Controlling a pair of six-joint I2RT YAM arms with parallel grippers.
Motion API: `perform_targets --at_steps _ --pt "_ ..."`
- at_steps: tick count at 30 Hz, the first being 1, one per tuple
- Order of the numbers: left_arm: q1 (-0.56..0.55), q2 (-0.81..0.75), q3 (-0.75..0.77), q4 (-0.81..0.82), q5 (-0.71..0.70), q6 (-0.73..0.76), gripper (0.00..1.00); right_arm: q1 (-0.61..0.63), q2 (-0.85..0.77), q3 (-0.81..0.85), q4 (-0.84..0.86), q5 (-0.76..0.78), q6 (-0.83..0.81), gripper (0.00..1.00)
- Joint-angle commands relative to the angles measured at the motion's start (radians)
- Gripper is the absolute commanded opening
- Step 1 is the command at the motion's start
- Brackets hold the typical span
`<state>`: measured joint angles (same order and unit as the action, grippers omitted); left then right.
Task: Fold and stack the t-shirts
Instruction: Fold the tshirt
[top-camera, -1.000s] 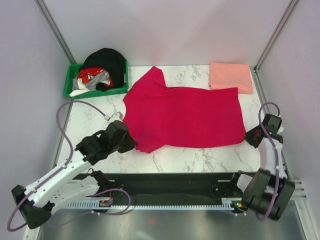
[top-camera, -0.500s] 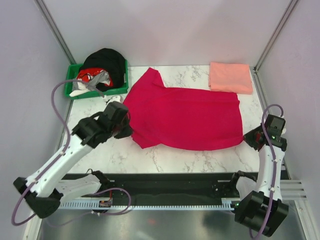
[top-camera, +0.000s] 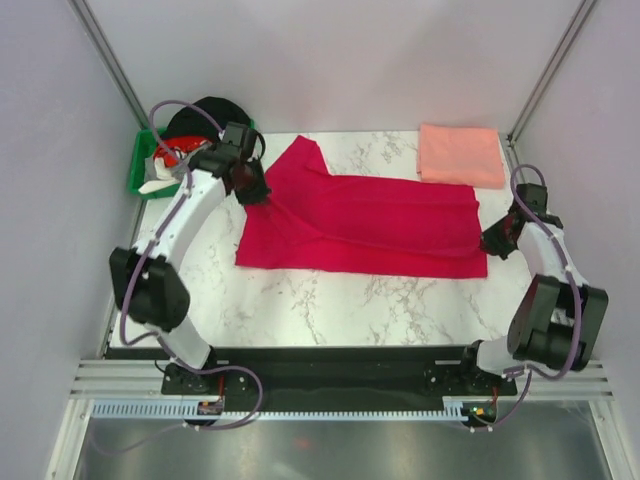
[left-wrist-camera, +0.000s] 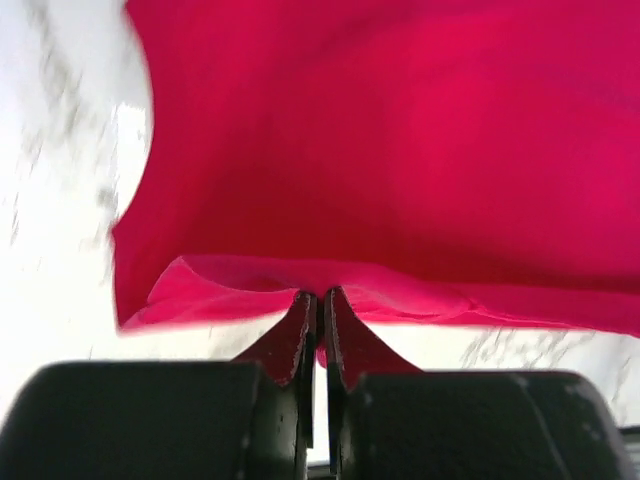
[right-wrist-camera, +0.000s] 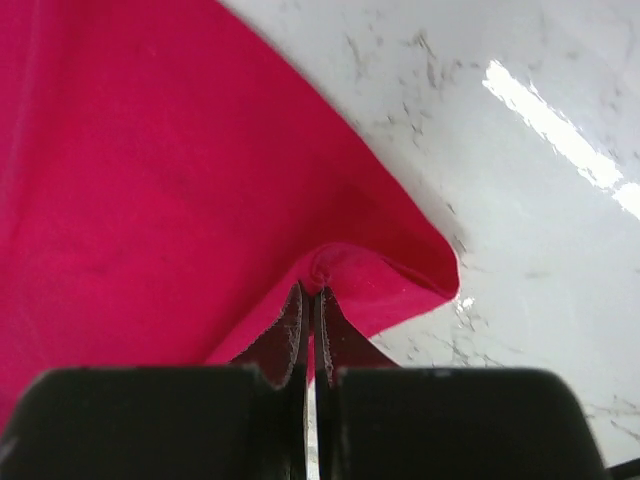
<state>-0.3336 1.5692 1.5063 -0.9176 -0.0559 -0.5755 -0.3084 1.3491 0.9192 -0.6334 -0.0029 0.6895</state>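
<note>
Red t-shirt (top-camera: 370, 225) lies mid-desk, spread as a wide band from left to right, with one sleeve pointing at the far edge. Left gripper (left-wrist-camera: 320, 312) is pinched tight on the shirt's left end, cloth bunched between the fingers. Right gripper (right-wrist-camera: 310, 305) is clamped on the right-end corner, near the desk's right edge. Pink t-shirt (top-camera: 460, 155) sits folded flat at the far-right corner, just beside the red one. Green bin (top-camera: 140, 178) with clothes is at the far-left corner.

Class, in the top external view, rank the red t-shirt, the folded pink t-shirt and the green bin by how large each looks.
1. red t-shirt, by far the largest.
2 or 3. pink t-shirt and green bin: they look close, and the bin is partly hidden, so I leave them unranked.
</note>
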Motion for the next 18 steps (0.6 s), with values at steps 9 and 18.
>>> perform_targets --at_steps 9,18 --pt "0.093 0.323 0.28 -0.017 0.125 0.117 1.0 0.049 0.227 0.218 0.051 0.029 -0.091 0.98" --pt "0.102 -0.122 -0.335 0.261 0.044 0.026 0.98 -0.04 -0.109 -0.089 0.103 -0.006 -0.065 0.97"
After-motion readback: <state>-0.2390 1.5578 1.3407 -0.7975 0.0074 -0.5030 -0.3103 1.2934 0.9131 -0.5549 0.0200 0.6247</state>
